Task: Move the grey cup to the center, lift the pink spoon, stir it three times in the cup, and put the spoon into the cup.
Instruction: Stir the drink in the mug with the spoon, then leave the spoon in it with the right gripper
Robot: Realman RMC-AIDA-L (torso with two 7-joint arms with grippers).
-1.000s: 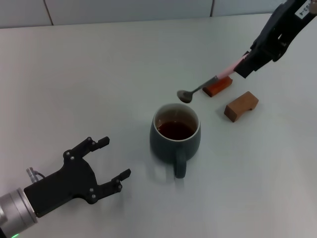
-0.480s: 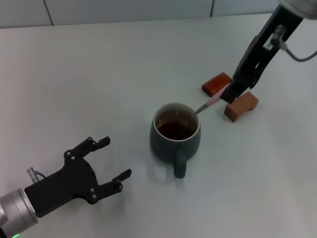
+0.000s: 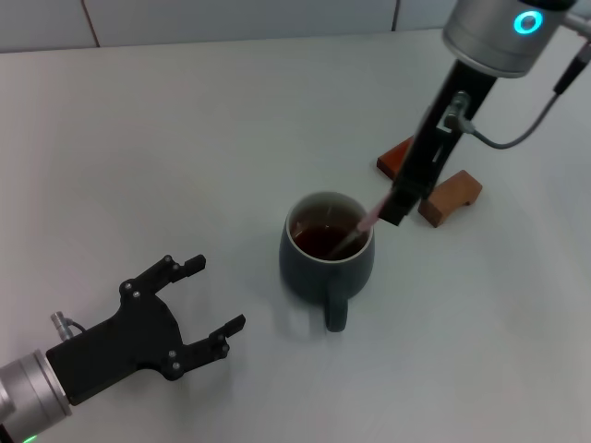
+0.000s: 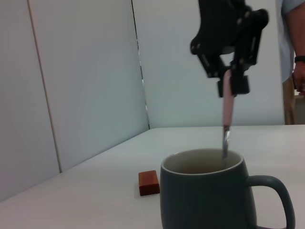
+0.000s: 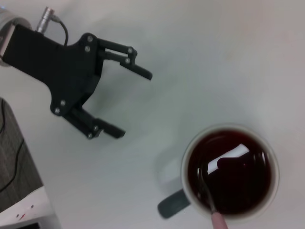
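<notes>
The grey cup stands mid-table with dark reddish-brown liquid, its handle toward me. It also shows in the left wrist view and the right wrist view. My right gripper is shut on the pink spoon by its handle, just above the cup's right rim. The spoon slants down with its bowl inside the cup. In the left wrist view the spoon hangs nearly upright into the cup. My left gripper is open and empty, low on the table left of the cup.
Two small brown blocks lie right of the cup: one partly behind my right arm, one nearer. A person stands at the far edge in the left wrist view. White wall panels line the table's back.
My right gripper has carried the spoon from above the brown blocks down and left to the cup. The spoon's bowl now dips inside the cup. The left arm has not moved.
</notes>
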